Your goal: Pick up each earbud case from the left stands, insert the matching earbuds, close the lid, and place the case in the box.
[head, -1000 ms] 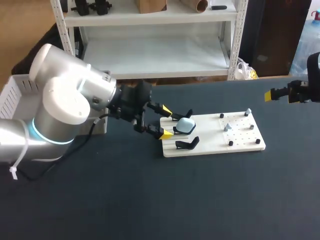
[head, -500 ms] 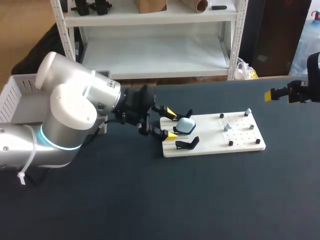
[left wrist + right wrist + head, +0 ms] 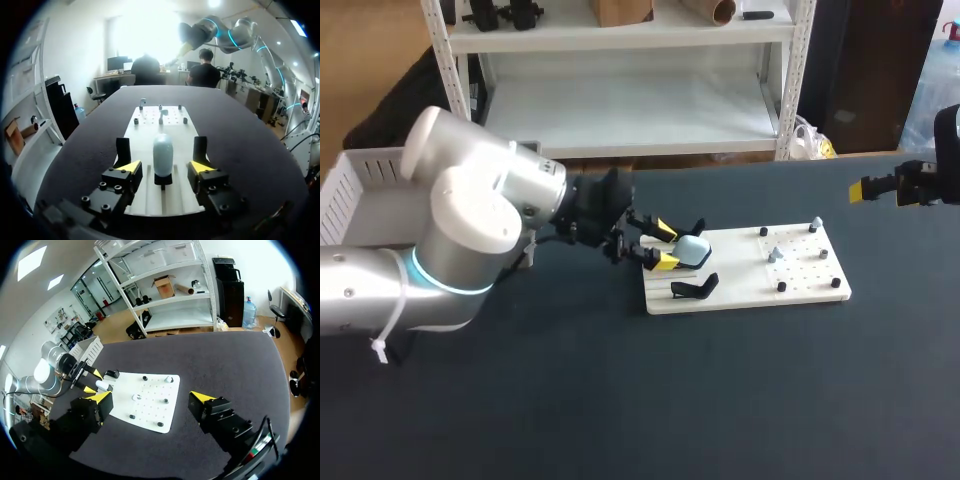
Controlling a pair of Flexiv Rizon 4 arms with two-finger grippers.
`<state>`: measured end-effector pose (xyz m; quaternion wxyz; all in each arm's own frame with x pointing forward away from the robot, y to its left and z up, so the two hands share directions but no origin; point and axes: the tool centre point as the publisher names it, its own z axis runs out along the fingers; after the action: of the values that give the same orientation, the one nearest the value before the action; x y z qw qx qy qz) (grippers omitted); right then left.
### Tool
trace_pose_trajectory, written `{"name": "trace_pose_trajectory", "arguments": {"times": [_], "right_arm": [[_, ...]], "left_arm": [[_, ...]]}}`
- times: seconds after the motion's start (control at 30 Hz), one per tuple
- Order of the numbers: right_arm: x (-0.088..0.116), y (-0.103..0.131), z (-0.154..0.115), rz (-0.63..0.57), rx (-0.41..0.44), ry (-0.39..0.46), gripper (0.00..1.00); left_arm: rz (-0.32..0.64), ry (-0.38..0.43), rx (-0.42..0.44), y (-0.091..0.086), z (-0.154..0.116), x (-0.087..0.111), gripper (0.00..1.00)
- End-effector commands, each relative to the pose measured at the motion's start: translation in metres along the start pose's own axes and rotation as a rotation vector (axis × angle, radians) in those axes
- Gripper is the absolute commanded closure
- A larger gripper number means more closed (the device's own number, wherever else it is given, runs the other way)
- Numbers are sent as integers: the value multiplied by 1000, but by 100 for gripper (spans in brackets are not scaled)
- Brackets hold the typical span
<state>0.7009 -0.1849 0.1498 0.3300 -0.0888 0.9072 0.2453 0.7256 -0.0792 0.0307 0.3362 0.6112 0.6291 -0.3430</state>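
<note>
The white board (image 3: pixel 145 131) lies under our left gripper (image 3: pixel 165 167), fingers apart; our right gripper (image 3: pixel 150 398), likewise spread, hangs well away; the earbud case (image 3: pixel 163 155) stands between the left fingers, untouched; likely light, stiff, slippery; we should pinch its sides.

Case (image 3: pixel 163 155) glossy plastic, prob.; board (image 3: pixel 145 134) smooth; table (image 3: pixel 720 400) matt.

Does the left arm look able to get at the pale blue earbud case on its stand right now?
Probably yes: the left hand is open, the earbud case stands upright in line between its fingers, and nothing lies in the way.
</note>
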Motion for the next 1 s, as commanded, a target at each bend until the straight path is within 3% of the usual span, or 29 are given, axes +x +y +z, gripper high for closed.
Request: {"name": "trace_pose_trajectory", "arguments": {"times": [0.03,0.13,0.43,1.0], "right_arm": [[0,0,0,-1,0,0,0],[0,0,0,-1,0,0,0],[0,0,0,-1,0,0,0],[0,0,0,-1,0,0,0]], "left_arm": [[0,-7,11,5,2,1,39],[2,-10,18,3,3,2,37],[-5,-21,24,4,9,3,49],[-5,-29,38,8,17,1,53]]}}
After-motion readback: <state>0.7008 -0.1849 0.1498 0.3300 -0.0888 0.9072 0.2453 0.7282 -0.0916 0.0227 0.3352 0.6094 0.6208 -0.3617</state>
